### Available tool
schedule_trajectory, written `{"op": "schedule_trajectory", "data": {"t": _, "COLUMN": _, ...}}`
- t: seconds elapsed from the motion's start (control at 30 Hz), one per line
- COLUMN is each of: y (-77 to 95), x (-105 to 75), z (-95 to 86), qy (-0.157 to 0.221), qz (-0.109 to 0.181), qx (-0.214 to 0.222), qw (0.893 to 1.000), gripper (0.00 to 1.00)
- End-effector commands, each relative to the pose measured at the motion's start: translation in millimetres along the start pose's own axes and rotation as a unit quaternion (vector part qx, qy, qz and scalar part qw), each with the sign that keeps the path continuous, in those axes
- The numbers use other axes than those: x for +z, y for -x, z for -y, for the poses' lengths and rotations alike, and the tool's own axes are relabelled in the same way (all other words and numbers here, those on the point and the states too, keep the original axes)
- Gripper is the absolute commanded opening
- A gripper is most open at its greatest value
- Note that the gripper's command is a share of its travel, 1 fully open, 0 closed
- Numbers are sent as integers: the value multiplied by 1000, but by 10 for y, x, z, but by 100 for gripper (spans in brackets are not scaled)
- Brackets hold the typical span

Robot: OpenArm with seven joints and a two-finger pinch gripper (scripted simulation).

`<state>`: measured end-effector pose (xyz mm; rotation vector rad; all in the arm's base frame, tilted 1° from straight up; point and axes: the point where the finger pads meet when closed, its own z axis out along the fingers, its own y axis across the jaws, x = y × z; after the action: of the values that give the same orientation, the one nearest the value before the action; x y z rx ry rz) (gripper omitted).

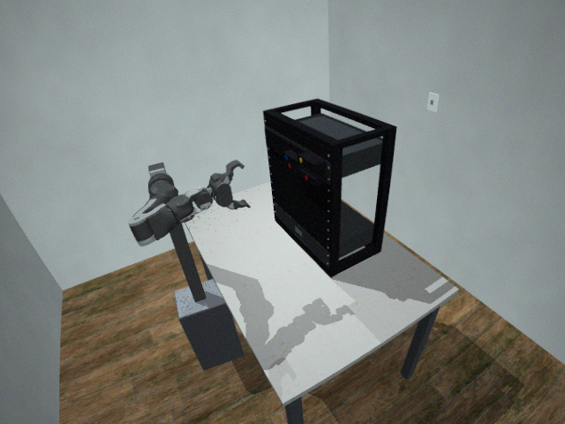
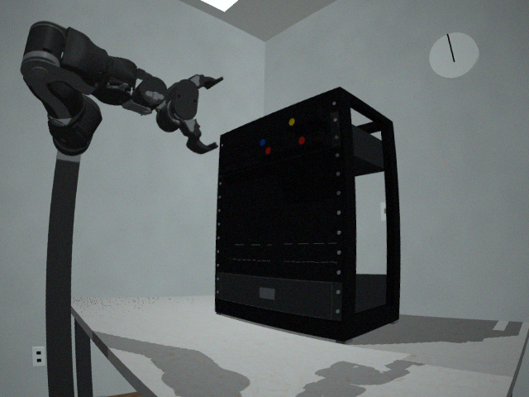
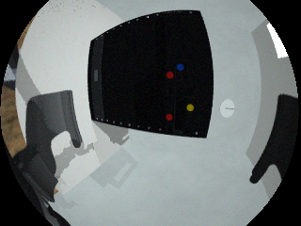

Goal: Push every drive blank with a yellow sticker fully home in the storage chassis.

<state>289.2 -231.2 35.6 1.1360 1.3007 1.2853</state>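
A black open-frame rack [image 1: 326,182] stands on the white table; it also shows in the exterior view [image 2: 303,209] and the wrist view [image 3: 150,75]. Near the top of its front are four drive blanks with round stickers: one yellow [image 1: 300,159] [image 2: 292,121] [image 3: 190,108], one blue [image 1: 286,156] [image 2: 262,142] [image 3: 181,67], and two red [image 1: 289,165] [image 1: 305,177]. My gripper [image 1: 239,185] [image 2: 213,112] is open and empty. It hangs in the air to the left of the rack's front, about level with the stickers, well apart from the rack, facing it.
The arm's post rises from a grey pedestal [image 1: 207,321] on the floor beside the table's left edge. A grey panel [image 2: 278,294] fills the rack's bottom slot. Walls stand close behind and to the right of the rack.
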Motion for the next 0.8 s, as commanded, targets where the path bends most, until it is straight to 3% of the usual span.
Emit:
{"op": "schedule_trajectory", "data": {"t": 0.0, "y": 7, "x": -2, "z": -1, "qy": 1, "qz": 2, "qx": 1, "qw": 1000, "gripper": 100}}
{"op": "schedule_trajectory", "data": {"t": 0.77, "y": -24, "x": 87, "z": -6, "qy": 1, "qz": 2, "qx": 2, "qw": 1000, "gripper": 100}}
